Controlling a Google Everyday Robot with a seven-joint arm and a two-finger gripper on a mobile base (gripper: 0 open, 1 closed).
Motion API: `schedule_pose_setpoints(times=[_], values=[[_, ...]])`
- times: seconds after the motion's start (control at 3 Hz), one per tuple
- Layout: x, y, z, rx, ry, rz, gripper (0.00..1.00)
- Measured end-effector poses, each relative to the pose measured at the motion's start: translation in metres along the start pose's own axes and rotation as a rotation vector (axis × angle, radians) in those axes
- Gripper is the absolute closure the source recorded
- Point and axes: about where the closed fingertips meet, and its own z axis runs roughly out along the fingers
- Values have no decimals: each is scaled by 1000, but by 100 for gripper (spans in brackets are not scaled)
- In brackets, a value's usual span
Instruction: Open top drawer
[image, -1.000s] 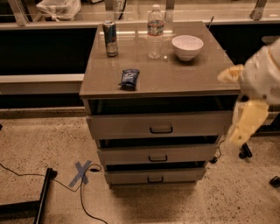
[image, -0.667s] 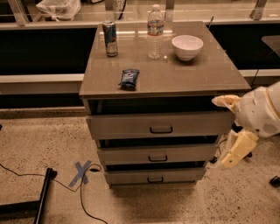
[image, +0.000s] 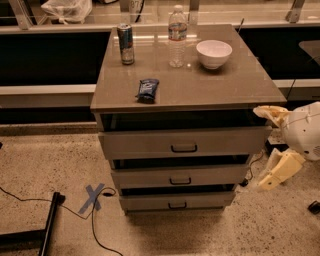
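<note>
The top drawer (image: 140, 144) is the widest grey-beige front of the cabinet, with a small dark loop handle (image: 184, 148) at its centre. A dark gap shows between its front and the cabinet top (image: 210, 90). My gripper (image: 274, 144) is at the right edge of the view, just beside the drawer's right end and well right of the handle. Its cream fingers (image: 270, 112) are spread apart, one high and one low, and hold nothing.
Two narrower drawers (image: 150, 177) sit below. On the cabinet top stand a can (image: 125, 44), a water bottle (image: 177, 36), a white bowl (image: 214, 53) and a dark snack bar (image: 147, 90). A blue tape X (image: 93, 197), cables and a black stand (image: 47, 230) lie on the floor at the left.
My arm has dropped lower and drawn back to the right of the cabinet. The drawers and the objects on top have not moved.
</note>
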Motion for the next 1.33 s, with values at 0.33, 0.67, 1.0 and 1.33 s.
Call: schedule_pose_setpoints(times=[0.33, 0.67, 1.0, 1.33], values=[[6, -29, 20, 30, -6, -39, 0], [21, -63, 56, 29, -25, -67, 0], [44, -82, 81, 9, -4, -47, 0], [70, -92, 98, -35, 3, 0, 0]])
